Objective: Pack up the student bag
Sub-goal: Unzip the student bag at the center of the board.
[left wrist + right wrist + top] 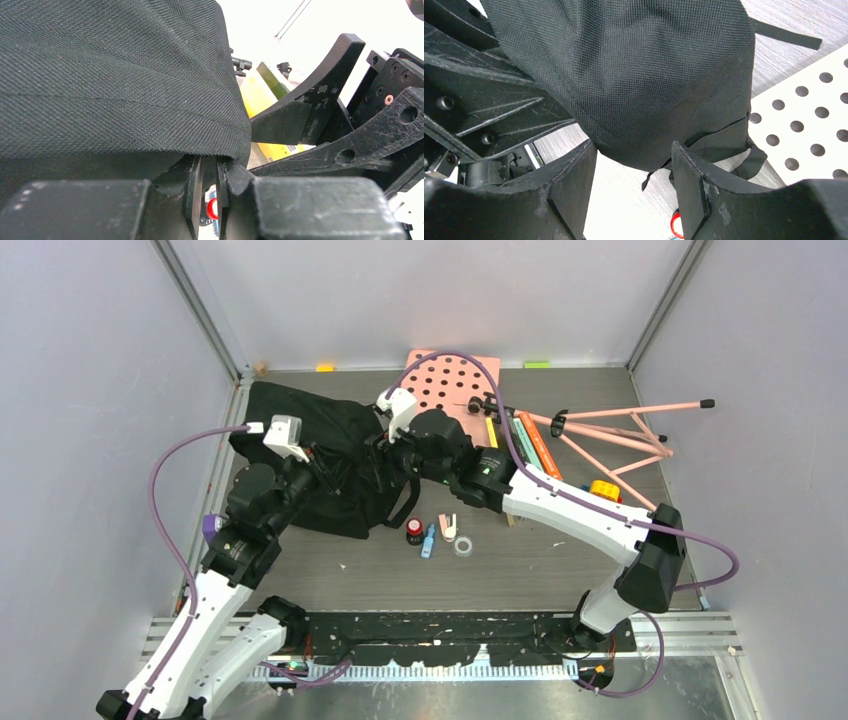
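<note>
with the left fingers (194, 186) nearly shut on the hem of the student bag (634, 75), the right fingers (574, 182), standing apart astride a fold, should close squarely before spreading its mouth.

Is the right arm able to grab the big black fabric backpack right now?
Probably yes. The right end effector is open with a fold of the big black fabric backpack bulging between its fingers, nothing blocking.

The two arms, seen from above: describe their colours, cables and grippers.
Both the left arm and right arm have white shells and black joints. A purple cable loops along each, and a white camera block tops each wrist. Gripper fingers are scuffed black plastic.
</note>
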`<state>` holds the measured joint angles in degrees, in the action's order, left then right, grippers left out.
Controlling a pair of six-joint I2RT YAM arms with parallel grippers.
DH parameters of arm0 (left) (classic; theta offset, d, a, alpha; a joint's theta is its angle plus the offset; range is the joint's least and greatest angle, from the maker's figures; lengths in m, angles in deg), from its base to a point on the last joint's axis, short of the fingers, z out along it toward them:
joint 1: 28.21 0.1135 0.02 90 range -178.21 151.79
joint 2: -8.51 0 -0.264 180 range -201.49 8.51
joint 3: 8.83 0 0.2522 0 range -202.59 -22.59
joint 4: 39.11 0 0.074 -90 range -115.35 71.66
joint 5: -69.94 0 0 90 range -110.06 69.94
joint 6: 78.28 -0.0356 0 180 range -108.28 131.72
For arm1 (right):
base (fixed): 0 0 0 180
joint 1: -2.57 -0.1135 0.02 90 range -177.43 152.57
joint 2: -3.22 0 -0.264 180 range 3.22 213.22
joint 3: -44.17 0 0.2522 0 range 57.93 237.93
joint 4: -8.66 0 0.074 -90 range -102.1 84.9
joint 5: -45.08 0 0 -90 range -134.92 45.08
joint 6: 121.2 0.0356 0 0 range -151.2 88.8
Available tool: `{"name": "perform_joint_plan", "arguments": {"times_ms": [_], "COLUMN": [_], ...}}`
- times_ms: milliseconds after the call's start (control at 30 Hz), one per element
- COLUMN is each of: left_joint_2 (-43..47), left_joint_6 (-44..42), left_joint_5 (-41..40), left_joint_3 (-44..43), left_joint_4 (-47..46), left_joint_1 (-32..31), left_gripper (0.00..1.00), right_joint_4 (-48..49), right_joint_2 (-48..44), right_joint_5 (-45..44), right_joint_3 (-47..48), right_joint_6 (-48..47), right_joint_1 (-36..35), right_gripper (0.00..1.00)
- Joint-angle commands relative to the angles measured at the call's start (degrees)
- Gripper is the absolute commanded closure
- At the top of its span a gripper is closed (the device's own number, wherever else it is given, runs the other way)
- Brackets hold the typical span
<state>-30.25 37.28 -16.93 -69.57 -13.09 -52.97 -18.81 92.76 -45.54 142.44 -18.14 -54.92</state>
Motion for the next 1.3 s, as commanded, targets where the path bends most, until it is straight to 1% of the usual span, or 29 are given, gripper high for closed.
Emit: {"name": "perform_joint_plan", "arguments": {"times_ms": [0, 33, 100, 133, 167, 200, 233, 267, 300, 367, 567, 800, 867, 967, 1033, 1133, 1267], "left_joint_2": [0.3, 0.1, 0.0, 0.0, 0.0, 0.1, 0.1, 0.1, 0.0, -0.1, 0.5, 0.8, 0.6, -0.7, -1.9, -3.0, -5.1], "left_joint_6": [1.8, 1.7, 1.7, 1.7, 1.6, 1.5, 1.5, 1.5, 1.4, 1.4, 2.1, 1.8, 1.1, 0.1, -1.3, -3.3, -3.8], "left_joint_5": [1.7, 1.6, 1.4, 1.1, 0.6, -0.1, -1.1, -2.2, -2.6, -5.9, -11.7, -23.3, -24.5, -25.3, -27.6, -29.9, -28.2], "left_joint_3": [1.2, 1.2, 1.2, 1.2, 1.1, 1.0, 0.8, 0.5, 0.1, -0.8, -3.4, -8.5, -10.6, -15.9, -18.1, -19.2, -19.1], "left_joint_4": [-8.2, -8.3, -8.2, -8.1, -7.9, -7.4, -6.8, -5.8, -4.9, -2.8, 1.9, 11.4, 13.9, 19.4, 23.5, 26.6, 28.5], "left_joint_1": [-0.1, -0.1, -0.1, -0.1, -0.1, -0.1, -0.1, -0.1, -0.1, -0.1, -0.1, 0.0, 0.0, 0.0, 0.0, 0.5, 2.3], "left_gripper": [0.88, 0.90, 0.97, 0.99, 1.00, 1.00, 1.00, 1.00, 1.00, 1.00, 1.00, 1.00, 1.00, 1.00, 1.00, 1.00, 1.00], "right_joint_4": [2.3, 2.5, 2.9, 3.0, 3.1, 3.0, 3.1, 3.1, 3.2, 3.3, 3.5, 4.1, 4.2, 4.4, 4.6, 5.2, 7.2], "right_joint_2": [0.3, 0.5, 0.8, 0.9, 1.2, 1.3, 1.5, 1.5, 1.5, 1.3, 0.1, -1.9, -2.3, -2.8, -3.5, -4.5, -6.7], "right_joint_5": [-4.3, -4.4, -4.4, -4.5, -4.9, -5.2, -6.1, -6.7, -8.0, -9.9, -13.6, -17.5, -17.6, -17.0, -16.9, -16.2, -13.9], "right_joint_3": [3.5, 3.5, 3.6, 3.7, 3.8, 3.9, 4.0, 4.0, 3.9, 3.6, 2.1, -0.1, -0.8, -1.5, -1.9, -3.1, -4.7], "right_joint_6": [-2.1, -2.4, -2.6, -2.7, -2.7, -2.6, -2.5, -2.2, -2.1, -1.7, -1.3, -0.1, 0.0, 0.1, 0.4, 0.7, 0.7], "right_joint_1": [-0.9, -0.9, -1.1, -1.2, -1.2, -1.2, -1.2, -1.2, -1.2, -1.2, -1.2, -1.2, -1.2, -1.2, -1.2, -1.2, -1.2], "right_gripper": [0.39, 0.40, 0.48, 0.56, 0.65, 0.71, 0.80, 0.84, 0.92, 0.98, 1.00, 1.00, 1.00, 1.00, 1.00, 1.00, 1.00]}}
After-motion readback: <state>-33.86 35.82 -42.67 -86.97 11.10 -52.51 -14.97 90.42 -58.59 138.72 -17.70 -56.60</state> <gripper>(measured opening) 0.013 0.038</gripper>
